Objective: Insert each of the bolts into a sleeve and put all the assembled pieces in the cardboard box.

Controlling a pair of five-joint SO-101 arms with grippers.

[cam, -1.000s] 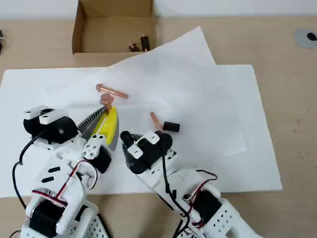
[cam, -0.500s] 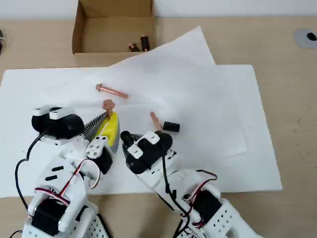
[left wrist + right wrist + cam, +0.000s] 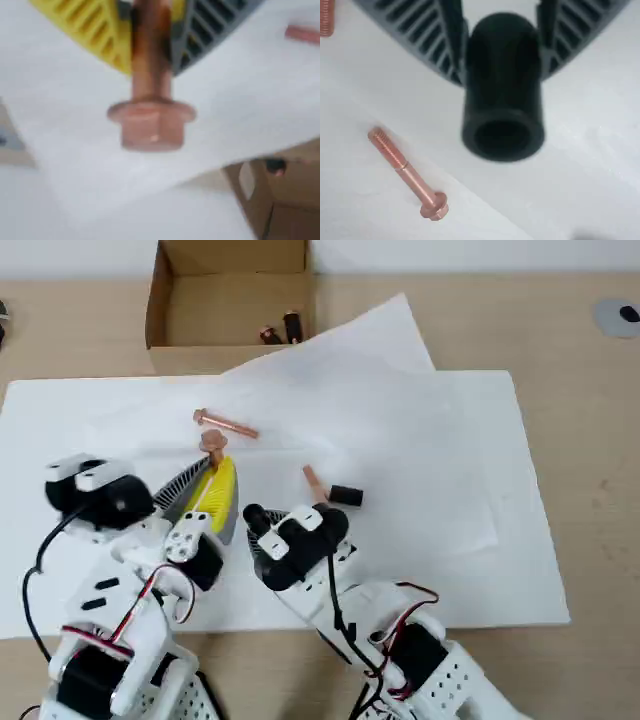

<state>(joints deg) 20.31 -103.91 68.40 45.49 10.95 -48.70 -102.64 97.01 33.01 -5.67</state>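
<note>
High view, box: the cardboard box (image 3: 155, 310) stands at the far edge of the bench (image 3: 590, 440). Two assembled pieces (image 3: 281, 330) lie against its near wall, so part of the job looks done.
High view, left arm: the left claw (image 3: 214, 454) pinches the held bolt (image 3: 213, 440) above the white paper (image 3: 450, 440), head pointing away from the arm.
High view, spares: a loose bolt (image 3: 226, 423) lies just beyond that claw. A second loose bolt (image 3: 313, 481) lies just beside the black sleeve (image 3: 346, 496).
Left wrist view: yellow and grey fingers (image 3: 90, 30) close on the held bolt (image 3: 151, 125) by its shank, leaving the hex head free. The thread end is hidden between them, so mating may call for a regrip.
Right wrist view: the right claw (image 3: 502, 55) clamps the black sleeve (image 3: 502, 100) across its body, bore facing outward. This probably keeps the hole clear for a bolt. The second loose bolt (image 3: 407, 172) rests on the paper nearby.
</note>
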